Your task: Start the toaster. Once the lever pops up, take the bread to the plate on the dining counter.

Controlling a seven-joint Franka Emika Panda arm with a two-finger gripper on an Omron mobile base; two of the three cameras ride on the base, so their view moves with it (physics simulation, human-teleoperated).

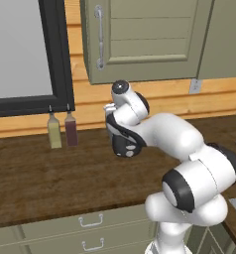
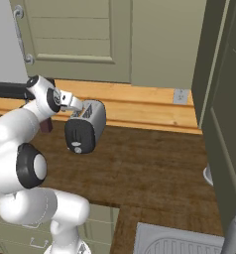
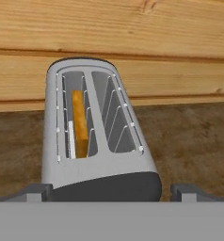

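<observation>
Hand view: gripper open wide, fingertips straddling the near black end of the toaster by the far wood wall, bread seated in its left slot, probably lining up for the lever.

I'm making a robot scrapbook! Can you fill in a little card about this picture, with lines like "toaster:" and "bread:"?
toaster: silver-grey with a black end, standing on the wooden counter by the wall
bread: one slice, down in the left slot seen from the hand
gripper: open, fingertips either side of the toaster's black end, holding nothing
bottles: two, by the wall under the window
</observation>
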